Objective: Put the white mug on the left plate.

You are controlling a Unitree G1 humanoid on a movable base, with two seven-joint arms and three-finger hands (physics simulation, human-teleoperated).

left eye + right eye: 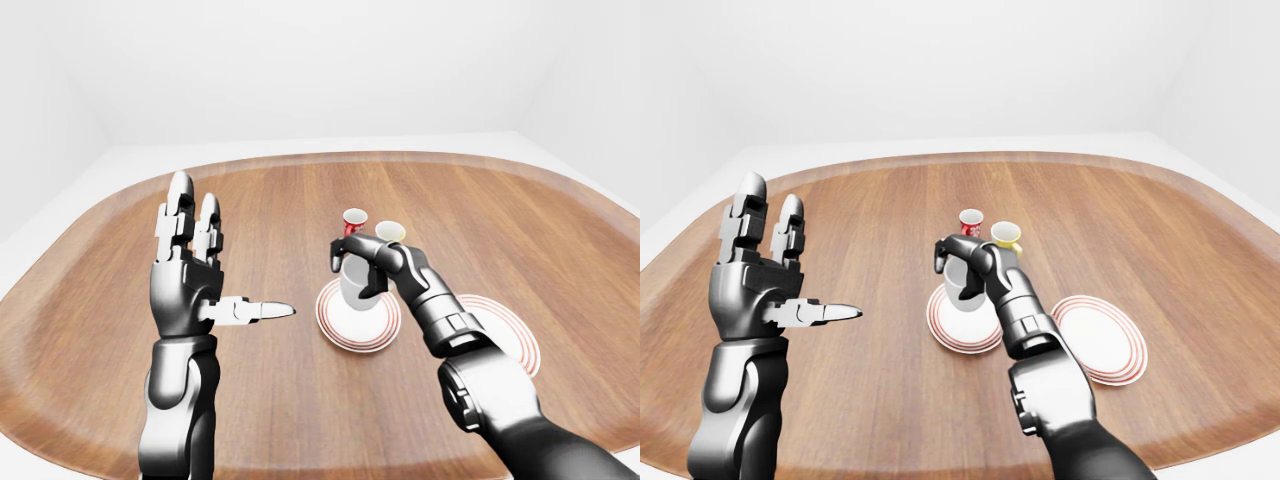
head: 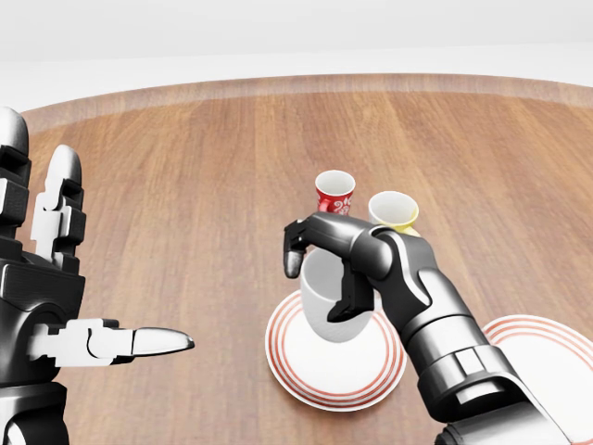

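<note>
My right hand (image 2: 316,291) is shut on the white mug (image 2: 326,315), fingers over its rim and thumb down its side. The mug hangs slightly tilted over the left plate (image 2: 288,373), a white plate with red rings, and looks raised a little off it. In the left-eye view the mug (image 1: 354,289) shows just above the same plate (image 1: 335,331). My left hand (image 2: 104,278) stands open at the head view's left edge, fingers upright and thumb pointing right, holding nothing and well away from the mug.
A red patterned mug (image 2: 334,194) and a yellow mug (image 2: 394,211) stand just above my right hand in the head view. A second red-ringed plate (image 2: 548,373) lies at the lower right. The round wooden table (image 2: 185,167) stretches all around.
</note>
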